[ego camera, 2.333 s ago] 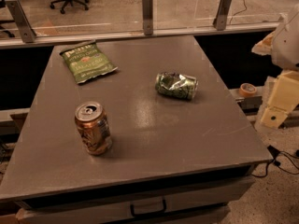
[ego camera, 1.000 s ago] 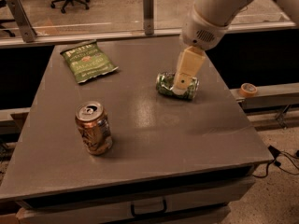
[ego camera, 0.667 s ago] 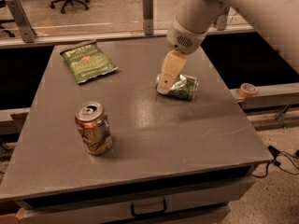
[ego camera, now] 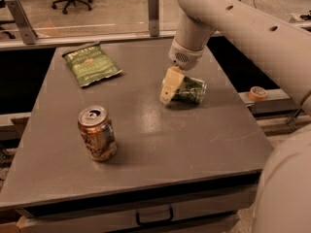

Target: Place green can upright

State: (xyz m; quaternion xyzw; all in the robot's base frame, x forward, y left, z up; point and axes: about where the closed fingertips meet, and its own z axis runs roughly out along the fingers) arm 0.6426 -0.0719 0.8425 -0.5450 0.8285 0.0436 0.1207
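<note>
- Grey table top (ego camera: 146,149) bears three things, set well apart from one another
- Right of the middle, towards the back, the green can (ego camera: 193,90) lies on its side, dented, with silvery crinkled patches on its dark wall
- The cream gripper (ego camera: 169,85) is down at the left end of that can, overlapping it in this view; whether it is open or closed on the can cannot be told
- A pale arm (ego camera: 233,18) reaches down to it from the upper right
- A copper-brown can (ego camera: 97,132) stands upright near the front left, its pull-tab top showing
- A flat green chip bag (ego camera: 91,63) lies at the back left
- A roll of tape (ego camera: 257,92) sits on the ledge off the table's right edge
</note>
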